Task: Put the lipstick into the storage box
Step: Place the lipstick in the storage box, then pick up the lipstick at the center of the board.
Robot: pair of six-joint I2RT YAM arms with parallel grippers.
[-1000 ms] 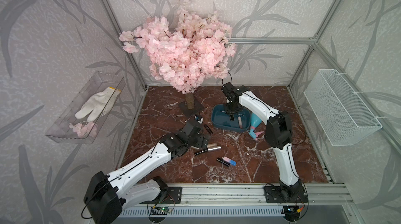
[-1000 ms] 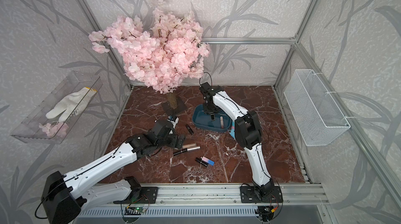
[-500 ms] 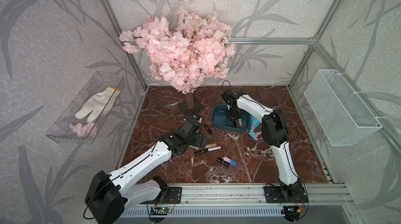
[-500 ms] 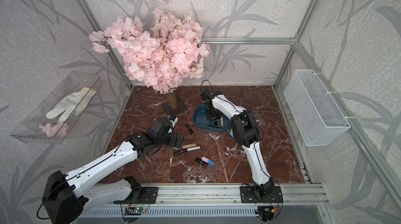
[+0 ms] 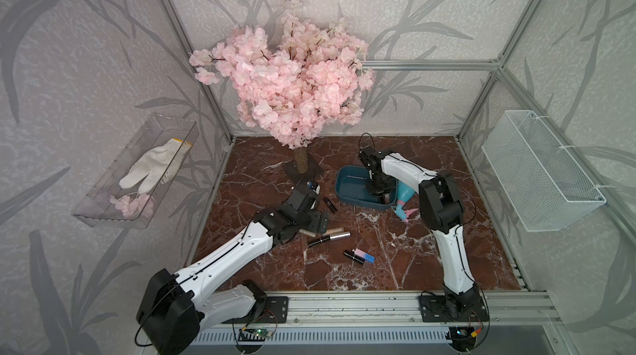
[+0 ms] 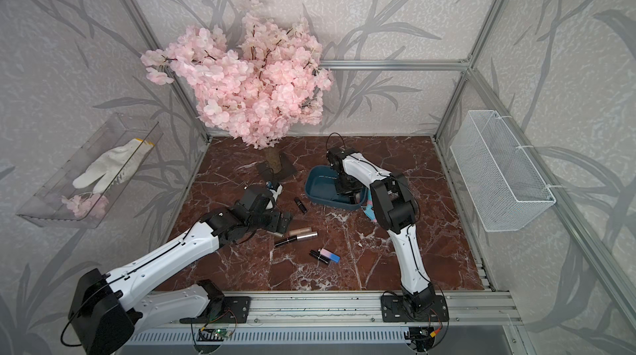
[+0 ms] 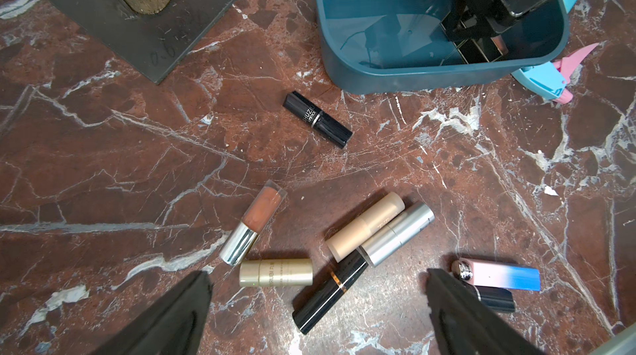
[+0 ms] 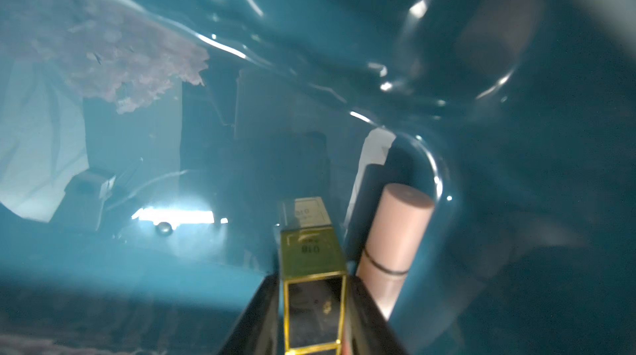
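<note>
Lipstick (image 8: 311,257) in play here is a square gold case with dark panels. It sits low inside the storage box (image 5: 356,200), its end near or on the teal floor; I cannot tell which. The right gripper (image 8: 313,279) reaches down into the box, and its fingers (image 8: 254,319) lie against 2 opposite flat sides of the case, starting to let it go. Just beside it in the same box lies a round pink-beige tube (image 8: 395,233).

By my reading the case is light, rigid and glossy. Flat faces suit flat fingers, so a hold across the middle of the body is sound. A hold near the cap end risks pulling the cap loose. The shiny finish could slip under a weak squeeze, but a short drop into the plastic box should not hurt it.

The left gripper (image 7: 318,276) hovers above the marble surface (image 7: 103,164) with its fingers spread wide and nothing between them. Below it lie more tubes, among them a short black lipstick (image 7: 318,119) and a pink-to-blue square one (image 7: 499,276). The round ones are likely to roll when nudged, so a squeeze across the barrel at mid-length looks best.
</note>
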